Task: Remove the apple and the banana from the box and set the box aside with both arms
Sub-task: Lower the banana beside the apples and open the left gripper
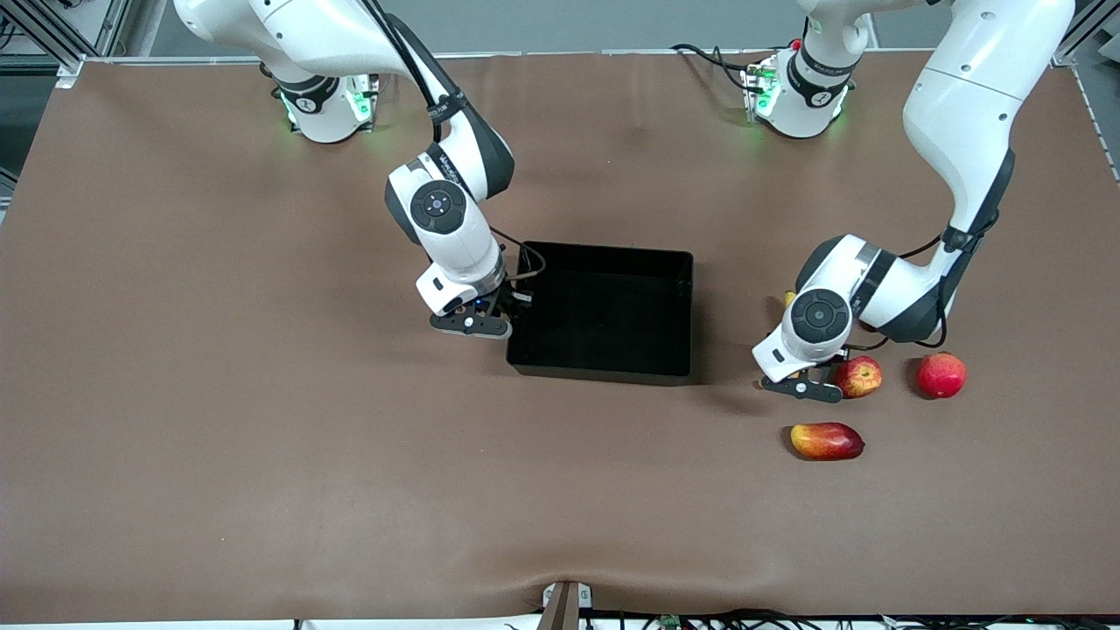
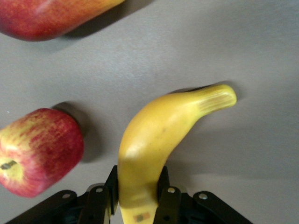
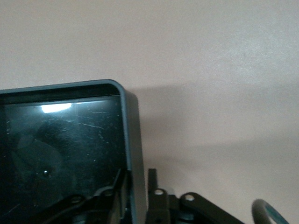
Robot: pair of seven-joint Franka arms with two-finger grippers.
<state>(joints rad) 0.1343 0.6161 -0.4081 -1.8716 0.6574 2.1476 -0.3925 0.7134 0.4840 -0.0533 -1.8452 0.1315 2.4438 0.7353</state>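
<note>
Mango [image 1: 827, 440] first, the oblong red-and-yellow one, lying closest to the front camera on the brown table [image 1: 219, 394], toward the left arm's end.

Now by size. Biggest on the table is the black box [image 1: 604, 312], open-topped and glossy, sitting mid-table with nothing visible inside. Down at its wall on the right arm's side is the right gripper [image 1: 490, 325]: the wrist view shows its fingers [image 3: 152, 179] straddling that wall [image 3: 133, 158], one inside the box, one outside, closing in on the rim, so it has no grip on the box yet.

Over to the left gripper [image 1: 809, 385], low at the table near the fruit. It is clamped tight around the banana [image 2: 154, 144], the fingers [image 2: 169, 198] pressing both sides of the yellow body, the stem end pointing away from the wrist. In the front view the banana is almost wholly hidden under the wrist.

Just beside that gripper rests the apple [image 1: 858, 376], red with yellow patches. A little toward the left arm's end sits the plain pinkish-red round fruit [image 1: 941, 374], apart from the apple.
</note>
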